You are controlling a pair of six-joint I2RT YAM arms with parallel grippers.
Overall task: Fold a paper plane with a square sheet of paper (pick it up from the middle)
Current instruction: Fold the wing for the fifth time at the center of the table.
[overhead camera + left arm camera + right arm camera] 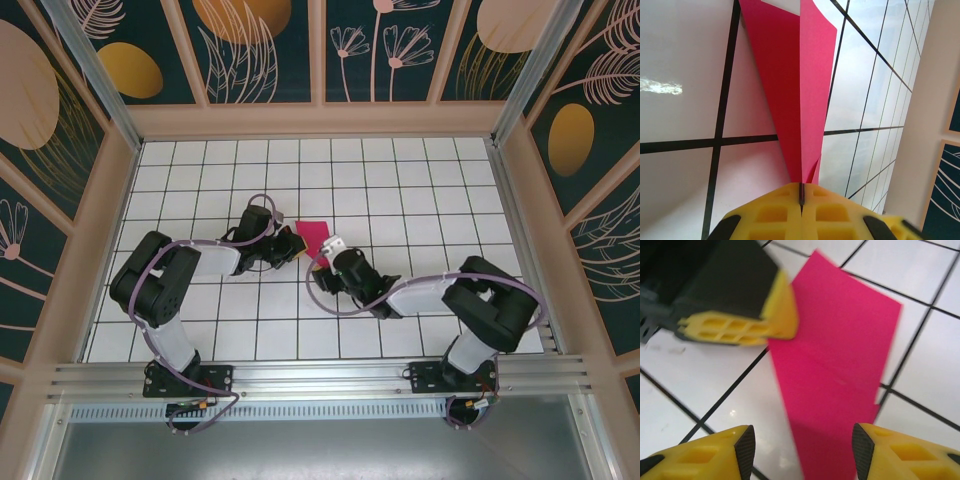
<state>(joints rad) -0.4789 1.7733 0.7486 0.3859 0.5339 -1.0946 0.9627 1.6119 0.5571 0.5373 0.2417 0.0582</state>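
My left jaws are clenched on the narrow end of the folded pink sheet of paper point(802, 100), its long axis running straight away from them over the middle of the gridded counter point(420, 180); my right jaws hang released, spread wide just above it

Paper point(840, 355) between left end effector point(782, 320) and right end effector point(802, 440)
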